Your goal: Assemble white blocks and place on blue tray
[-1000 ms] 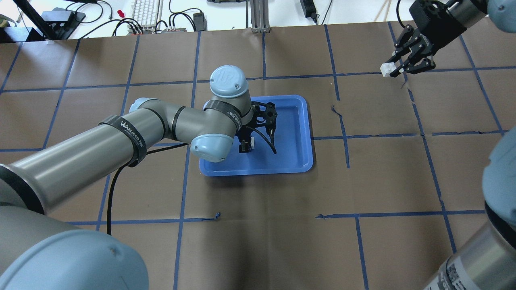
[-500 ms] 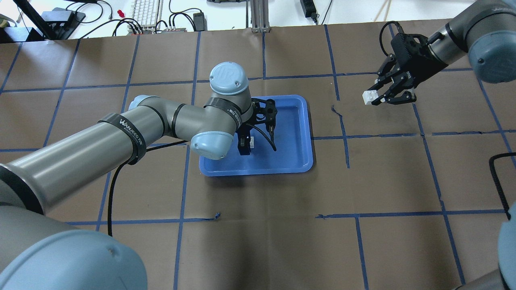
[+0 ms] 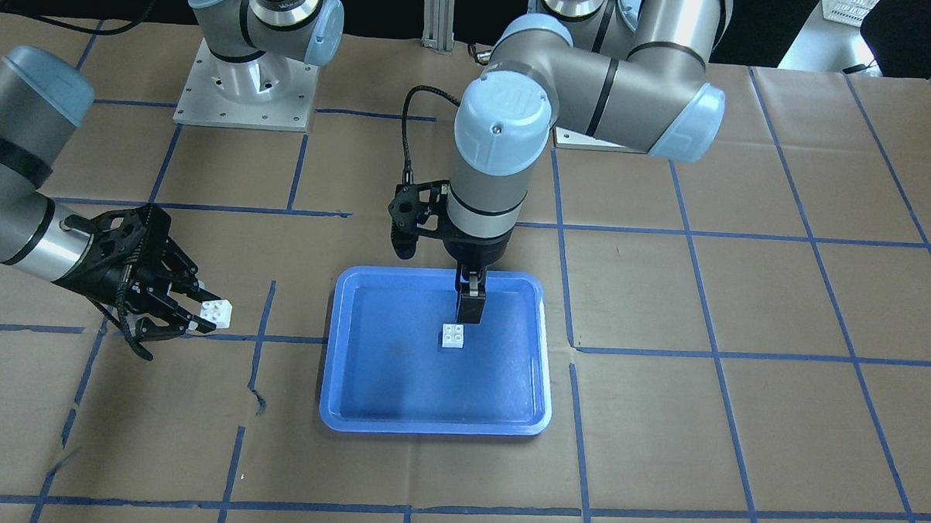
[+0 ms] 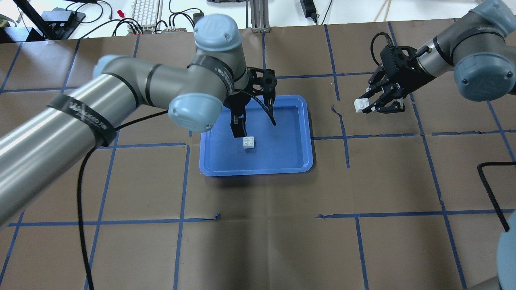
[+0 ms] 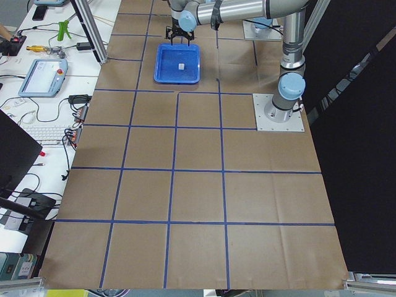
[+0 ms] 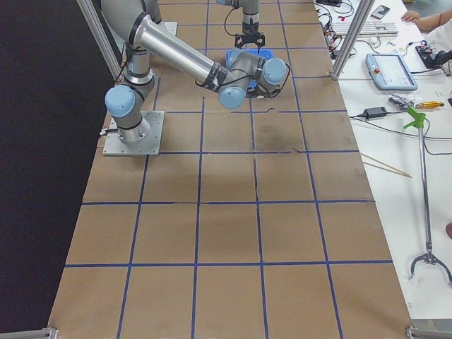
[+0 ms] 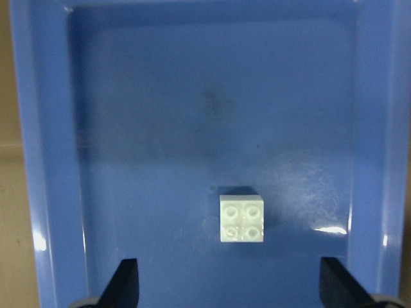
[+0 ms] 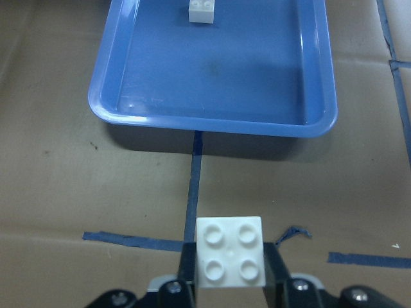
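The blue tray (image 4: 282,157) (image 3: 368,397) lies mid-table. One white block (image 4: 248,142) (image 3: 453,335) (image 7: 242,219) sits studs up inside it. My left gripper (image 4: 238,129) (image 3: 470,308) hangs well above the tray, roughly over that block, open and empty; its fingertips (image 7: 125,279) show wide apart in the left wrist view. My right gripper (image 4: 373,105) (image 3: 200,314) is shut on the second white block (image 4: 360,105) (image 3: 216,312) (image 8: 230,251) and holds it above the paper, to the right of the tray (image 8: 212,122).
Brown paper with blue tape lines (image 4: 342,133) covers the table. A black cable (image 4: 489,189) lies at the right edge. Keyboard and cables (image 4: 145,14) sit beyond the far edge. The arm bases (image 3: 243,91) stand at the robot's side.
My left gripper has let go of the block in the tray and risen away from it. My right gripper has carried its block leftward toward the tray.
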You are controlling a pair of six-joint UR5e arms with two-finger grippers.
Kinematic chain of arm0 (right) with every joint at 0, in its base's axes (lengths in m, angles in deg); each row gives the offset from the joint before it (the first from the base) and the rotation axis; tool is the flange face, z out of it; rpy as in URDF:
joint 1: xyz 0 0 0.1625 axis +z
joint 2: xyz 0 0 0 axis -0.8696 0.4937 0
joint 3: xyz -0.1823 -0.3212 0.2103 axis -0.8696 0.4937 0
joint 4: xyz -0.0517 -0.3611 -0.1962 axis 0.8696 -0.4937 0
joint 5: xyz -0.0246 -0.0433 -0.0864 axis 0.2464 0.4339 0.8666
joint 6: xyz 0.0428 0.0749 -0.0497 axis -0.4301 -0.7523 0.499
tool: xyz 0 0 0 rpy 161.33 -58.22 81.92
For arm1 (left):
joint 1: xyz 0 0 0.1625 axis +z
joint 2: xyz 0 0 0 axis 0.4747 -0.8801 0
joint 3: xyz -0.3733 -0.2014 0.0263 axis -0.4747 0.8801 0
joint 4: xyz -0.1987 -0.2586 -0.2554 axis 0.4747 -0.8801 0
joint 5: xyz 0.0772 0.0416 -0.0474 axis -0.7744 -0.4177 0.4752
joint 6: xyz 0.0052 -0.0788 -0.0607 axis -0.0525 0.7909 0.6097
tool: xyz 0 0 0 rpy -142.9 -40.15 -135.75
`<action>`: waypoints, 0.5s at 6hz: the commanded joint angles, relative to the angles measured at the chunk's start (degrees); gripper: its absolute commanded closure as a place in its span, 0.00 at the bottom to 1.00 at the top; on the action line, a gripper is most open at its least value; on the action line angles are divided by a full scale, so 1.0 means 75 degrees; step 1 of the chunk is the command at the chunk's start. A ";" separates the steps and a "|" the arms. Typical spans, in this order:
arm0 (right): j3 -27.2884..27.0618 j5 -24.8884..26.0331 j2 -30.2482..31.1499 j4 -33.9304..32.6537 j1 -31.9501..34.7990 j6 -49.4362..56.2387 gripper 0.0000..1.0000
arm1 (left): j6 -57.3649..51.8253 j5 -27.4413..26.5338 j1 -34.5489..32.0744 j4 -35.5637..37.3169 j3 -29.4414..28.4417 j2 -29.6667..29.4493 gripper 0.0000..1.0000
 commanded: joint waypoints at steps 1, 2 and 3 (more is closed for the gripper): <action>-0.0027 -0.0306 -0.0006 -0.0301 0.0351 -0.0685 0.69 | 0.0008 0.0009 0.0004 -0.2167 -0.0989 0.0786 0.00; -0.0027 -0.0295 -0.0064 -0.0675 0.0899 -0.1179 0.68 | 0.0031 0.0009 -0.0008 -0.2267 -0.0794 0.1034 0.00; -0.0039 -0.0306 -0.0111 -0.1154 0.1531 -0.2135 0.68 | 0.0739 -0.0049 0.0096 -0.2187 -0.0734 0.1059 0.00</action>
